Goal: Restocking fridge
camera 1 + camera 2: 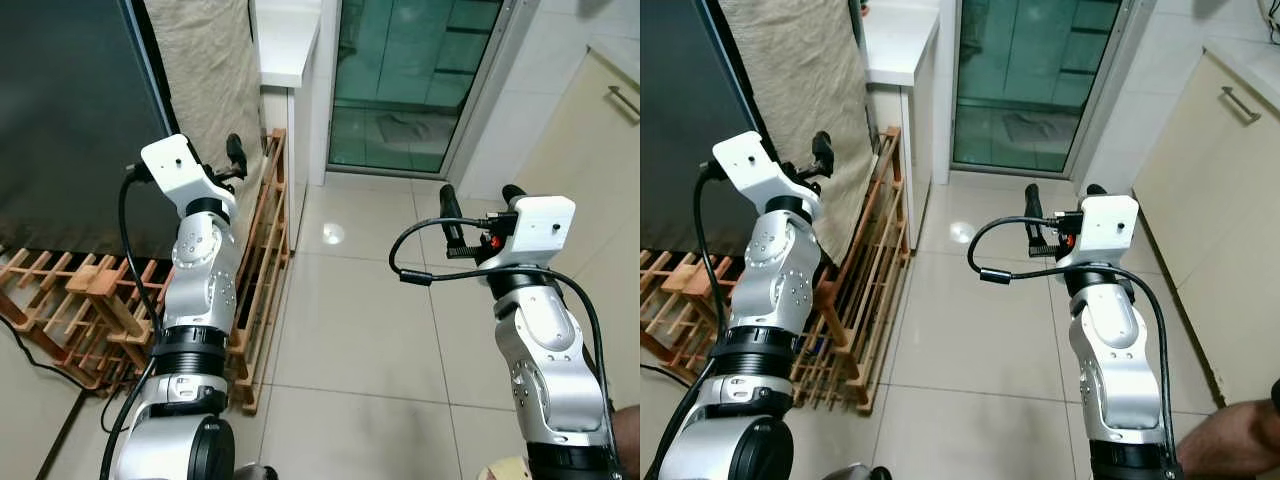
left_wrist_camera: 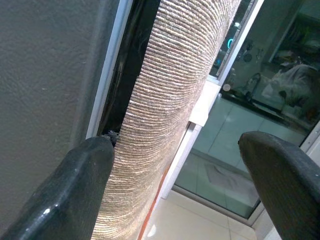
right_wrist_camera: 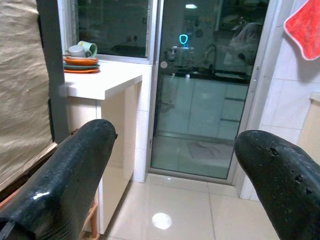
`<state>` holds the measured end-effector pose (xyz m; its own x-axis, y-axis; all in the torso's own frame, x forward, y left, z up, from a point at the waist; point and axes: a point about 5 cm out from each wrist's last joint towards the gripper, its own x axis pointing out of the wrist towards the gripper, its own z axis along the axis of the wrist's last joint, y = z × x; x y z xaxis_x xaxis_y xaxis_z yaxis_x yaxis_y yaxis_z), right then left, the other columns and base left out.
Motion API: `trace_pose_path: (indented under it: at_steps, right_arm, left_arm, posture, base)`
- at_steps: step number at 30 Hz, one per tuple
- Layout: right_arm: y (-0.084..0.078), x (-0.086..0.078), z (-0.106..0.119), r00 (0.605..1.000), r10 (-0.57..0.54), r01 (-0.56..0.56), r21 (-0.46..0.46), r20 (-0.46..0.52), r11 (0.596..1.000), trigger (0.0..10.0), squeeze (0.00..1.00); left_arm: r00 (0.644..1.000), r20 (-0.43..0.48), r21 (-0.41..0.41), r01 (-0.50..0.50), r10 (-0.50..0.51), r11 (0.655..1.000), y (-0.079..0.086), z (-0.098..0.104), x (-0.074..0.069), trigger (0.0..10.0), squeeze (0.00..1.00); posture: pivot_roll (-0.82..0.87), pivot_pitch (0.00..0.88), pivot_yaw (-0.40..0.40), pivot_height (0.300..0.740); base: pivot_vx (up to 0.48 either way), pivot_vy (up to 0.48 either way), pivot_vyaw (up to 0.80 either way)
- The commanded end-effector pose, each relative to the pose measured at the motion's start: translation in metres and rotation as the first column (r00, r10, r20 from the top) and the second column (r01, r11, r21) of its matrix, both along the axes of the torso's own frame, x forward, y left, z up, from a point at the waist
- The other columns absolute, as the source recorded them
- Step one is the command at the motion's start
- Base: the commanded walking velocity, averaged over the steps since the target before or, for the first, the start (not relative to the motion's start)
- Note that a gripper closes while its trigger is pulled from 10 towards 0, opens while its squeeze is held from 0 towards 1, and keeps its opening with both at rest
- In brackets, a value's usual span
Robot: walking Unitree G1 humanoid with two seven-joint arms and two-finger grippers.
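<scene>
A tall dark grey door [image 1: 70, 110], seemingly the fridge, stands at the left with a silver edge. A beige woven cloth [image 1: 205, 70] hangs right beside it. My left gripper [image 2: 175, 150] is raised close to that cloth and the door's edge, open and holding nothing. My right gripper [image 1: 478, 198] is held up over the tiled floor [image 1: 350, 300], facing a glass door [image 1: 410, 80]; it is open too, with nothing between its fingers [image 3: 60, 180].
A low wooden rack [image 1: 262, 250] runs along the floor under the cloth. A white counter [image 3: 100, 82] carries stacked dishes [image 3: 80, 55]. A cream cabinet [image 1: 1220, 150] lines the right. A person's leg [image 1: 1240, 440] shows at the lower right.
</scene>
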<state>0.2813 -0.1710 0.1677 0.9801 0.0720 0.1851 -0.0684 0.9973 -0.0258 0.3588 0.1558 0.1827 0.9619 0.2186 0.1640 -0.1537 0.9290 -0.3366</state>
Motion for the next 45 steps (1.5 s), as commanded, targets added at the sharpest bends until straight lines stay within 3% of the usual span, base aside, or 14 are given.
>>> trace_pose_path:
  at_steps: [1,8,20,25,30,33,39,45]
  right_arm:
    - [0.000,0.002,0.000,1.000,0.002,-0.002,-0.001,0.004,1.000,10.0,0.15]
    - [0.001,0.003,-0.001,1.000,0.000,0.000,0.000,0.007,1.000,10.0,0.15]
    - [0.000,0.001,-0.003,1.000,-0.011,0.011,-0.001,0.008,1.000,10.0,0.15]
    - [0.000,-0.002,-0.006,1.000,-0.017,0.017,0.000,0.000,1.000,10.0,0.15]
    - [-0.003,-0.005,-0.008,1.000,-0.026,0.026,-0.002,-0.011,1.000,10.0,0.15]
    - [-0.003,-0.006,-0.009,1.000,-0.026,0.026,-0.002,-0.015,1.000,10.0,0.15]
    - [0.000,-0.005,-0.007,1.000,-0.014,0.014,-0.004,-0.011,1.000,10.0,0.15]
    - [0.000,-0.007,-0.007,1.000,-0.003,0.003,-0.011,-0.014,1.000,10.0,0.15]
  left_arm:
    - [1.000,0.006,0.002,-0.021,0.021,1.000,0.002,0.005,0.002,10.0,0.00]
    - [0.999,0.012,0.030,-0.044,0.043,0.999,0.008,0.009,0.005,10.0,0.00]
    - [0.993,-0.095,0.186,-0.050,0.068,0.981,0.013,-0.016,0.010,10.0,0.00]
    - [0.993,-0.083,0.181,-0.063,0.080,0.981,0.020,-0.017,0.007,10.0,0.00]
    - [0.993,-0.097,0.179,-0.044,0.062,0.983,0.021,-0.028,-0.008,10.0,0.00]
    - [0.992,-0.098,0.171,-0.065,0.082,0.983,0.023,-0.030,-0.010,10.0,0.00]
    - [0.990,-0.062,0.168,-0.118,0.130,0.979,0.030,-0.021,-0.009,10.0,0.00]
    - [0.990,-0.038,0.184,-0.123,0.132,0.975,0.031,-0.016,-0.017,10.0,0.00]
  posture:
    - [-0.16,0.000,-0.007,0.740]
    - [-0.16,0.000,0.001,0.740]
    - [-0.17,0.000,0.011,0.740]
    - [-0.17,0.000,0.015,0.740]
    - [-0.18,0.000,0.017,0.740]
    - [-0.17,0.000,0.012,0.740]
    - [-0.18,0.000,0.009,0.740]
    - [-0.18,0.000,-0.004,0.740]
  base:
    - [0.000,0.000,0.00]
    - [0.000,0.000,0.00]
    - [0.000,0.000,0.00]
    - [0.000,0.000,0.00]
    - [0.000,0.000,0.00]
    - [0.000,0.000,0.00]
    - [0.000,0.000,0.00]
    - [0.000,0.000,0.00]
